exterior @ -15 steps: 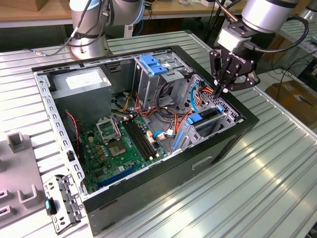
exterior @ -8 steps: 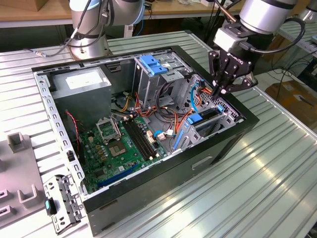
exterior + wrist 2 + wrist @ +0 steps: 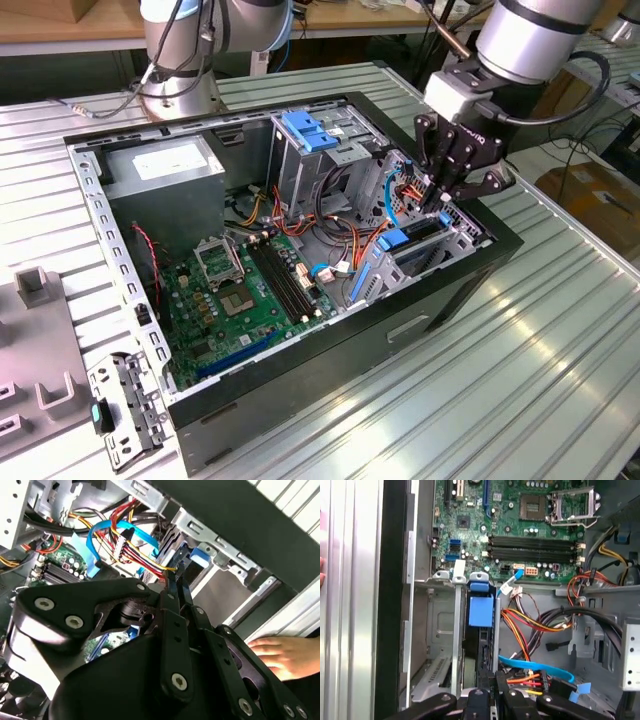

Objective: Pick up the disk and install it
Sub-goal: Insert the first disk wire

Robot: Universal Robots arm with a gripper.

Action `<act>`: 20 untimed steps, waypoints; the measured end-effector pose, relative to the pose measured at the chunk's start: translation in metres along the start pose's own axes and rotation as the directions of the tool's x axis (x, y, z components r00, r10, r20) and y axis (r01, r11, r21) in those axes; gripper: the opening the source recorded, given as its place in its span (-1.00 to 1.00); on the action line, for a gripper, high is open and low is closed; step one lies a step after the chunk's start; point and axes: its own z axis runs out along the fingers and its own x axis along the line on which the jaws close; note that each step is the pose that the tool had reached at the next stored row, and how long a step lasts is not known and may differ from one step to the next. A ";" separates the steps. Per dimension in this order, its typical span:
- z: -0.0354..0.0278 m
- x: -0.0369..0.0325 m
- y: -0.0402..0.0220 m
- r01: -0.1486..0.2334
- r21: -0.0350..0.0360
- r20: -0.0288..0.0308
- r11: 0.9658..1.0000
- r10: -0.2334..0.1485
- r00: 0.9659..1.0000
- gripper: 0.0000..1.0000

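The disk [image 3: 398, 241] stands on edge in the drive cage at the case's front corner, on the exterior view's right. Its blue carrier frame [image 3: 481, 611] shows between the cage's metal rails, and also in the second wrist view [image 3: 198, 556]. My gripper [image 3: 441, 200] hangs just above the far end of that cage, next to the bundled cables. Its fingertips [image 3: 176, 576] are nearly closed, most likely with something thin between them. In the first wrist view the gripper [image 3: 487, 680] sits right over the disk's dark upper edge; whether it touches is unclear.
The open computer case [image 3: 470, 275] lies on a ribbed metal table. Inside are the green motherboard [image 3: 245, 290], a grey power supply box [image 3: 165, 170], a cage with a blue latch [image 3: 305, 130] and orange, red and blue cables [image 3: 530, 625]. A person's hand [image 3: 285, 655] rests on the table beside the case.
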 end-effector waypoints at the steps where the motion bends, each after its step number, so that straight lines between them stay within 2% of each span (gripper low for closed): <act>1: 0.0010 0.0000 0.0005 0.000 0.003 0.000 1.000 0.000 1.000 -0.67; 5: 0.0051 -0.0001 0.0007 -0.032 0.005 -0.001 0.999 0.032 0.999 -0.67; 9: 0.0066 0.0010 0.0043 -0.033 0.006 -0.001 0.999 0.033 0.999 -0.67; 20: 0.0101 0.0021 0.0039 -0.049 0.006 -0.002 0.999 0.049 0.999 -0.67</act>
